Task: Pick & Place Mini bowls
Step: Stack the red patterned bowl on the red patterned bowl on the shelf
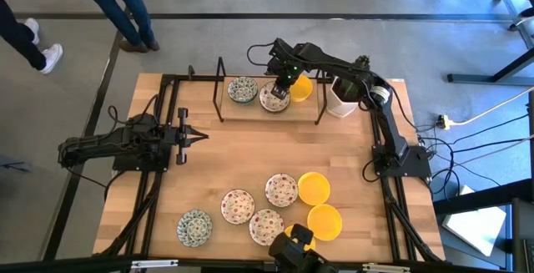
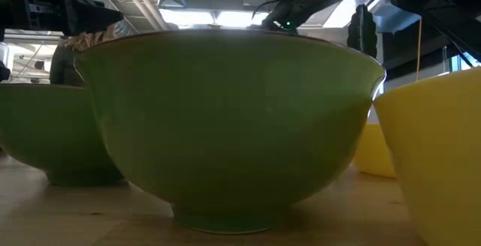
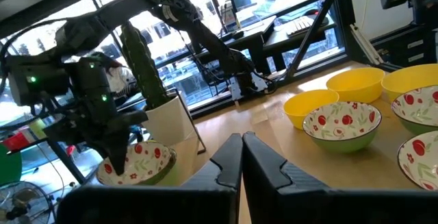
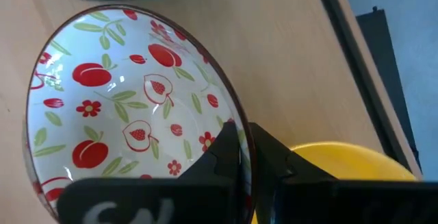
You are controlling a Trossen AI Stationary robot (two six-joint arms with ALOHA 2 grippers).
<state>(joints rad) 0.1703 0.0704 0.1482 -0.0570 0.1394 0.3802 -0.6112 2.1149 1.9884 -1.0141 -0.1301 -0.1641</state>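
My right gripper (image 1: 279, 91) reaches to the table's far side and is shut on a white mini bowl with red speckles (image 1: 274, 99). This bowl sits between a green-blue patterned bowl (image 1: 243, 89) and a yellow bowl (image 1: 301, 88). The left wrist view shows the held bowl (image 3: 140, 161) in front of the cactus pot. Several more mini bowls lie near the front edge, among them a red-speckled one (image 1: 281, 189) and a yellow one (image 1: 314, 187). My left gripper (image 1: 197, 136) is shut and stays level at the table's left, touching nothing. My right gripper pinches the red-speckled bowl's rim (image 4: 241, 122) on the side toward the yellow bowl, with one finger (image 4: 220, 157) inside the bowl and the other (image 4: 274, 164) outside. The fingers slant down from above. Whether the bowl's foot touches the wood, I cannot tell.
A white square pot with a cactus (image 1: 342, 96) stands to the right of the far bowls. A black frame (image 1: 221, 89) with upright bars encloses that far strip. In the low view a green bowl side (image 2: 225, 126) fills the picture. People's legs (image 1: 125, 10) show beyond the table.
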